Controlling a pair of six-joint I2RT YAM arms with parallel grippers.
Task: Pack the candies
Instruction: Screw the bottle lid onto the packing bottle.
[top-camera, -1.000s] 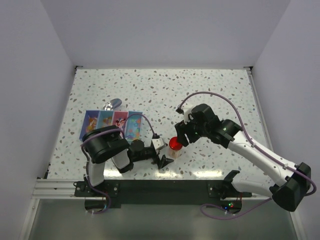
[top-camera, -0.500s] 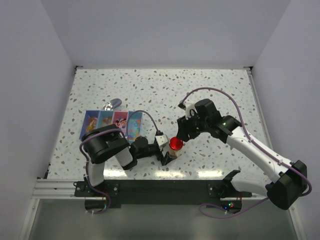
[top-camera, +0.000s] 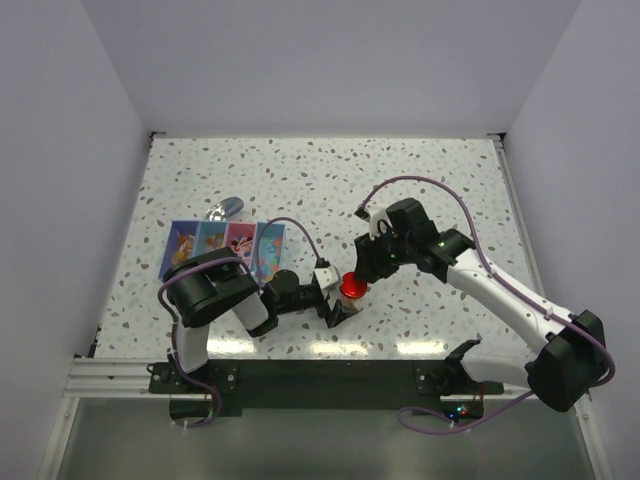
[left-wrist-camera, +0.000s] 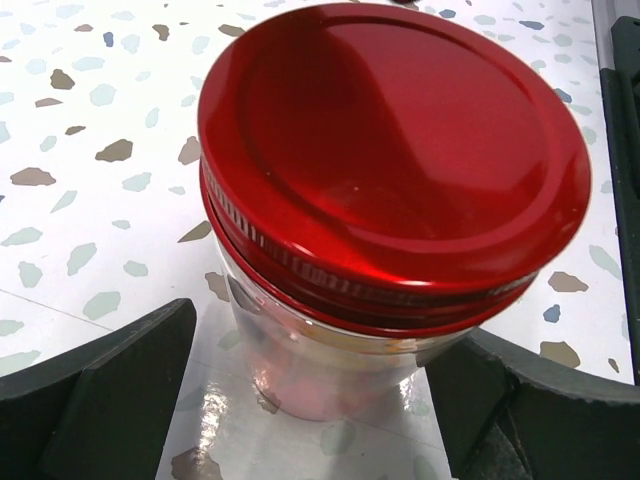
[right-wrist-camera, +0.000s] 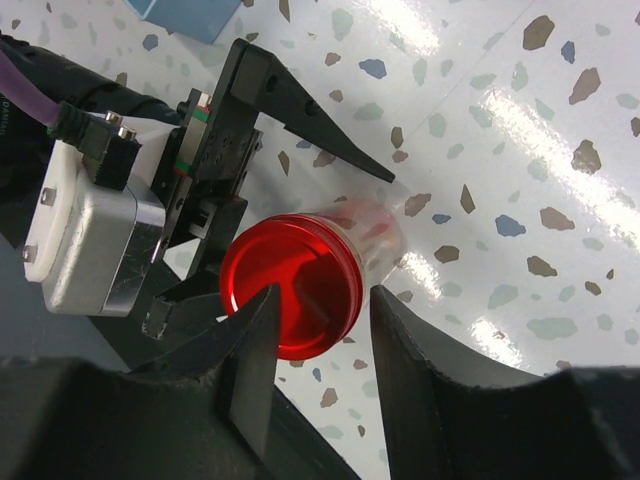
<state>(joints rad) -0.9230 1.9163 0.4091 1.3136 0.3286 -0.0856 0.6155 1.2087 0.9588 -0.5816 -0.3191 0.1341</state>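
left gripper (left-wrist-camera: 320, 400): fingers released wide, either side of the glass jar (left-wrist-camera: 330, 355)
right gripper (right-wrist-camera: 322, 310): straddling the red lid (right-wrist-camera: 290, 290), can't tell if it's pinching
candies (left-wrist-camera: 290, 385): blurry reddish smudge inside the jar, on the table (left-wrist-camera: 90, 120)

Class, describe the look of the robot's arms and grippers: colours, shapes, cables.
The left arm and right arm share white links, bulky black joints and a purple cable each. The left gripper and right gripper have black, wedge-shaped fingers; a silver and white box sits behind the left one.
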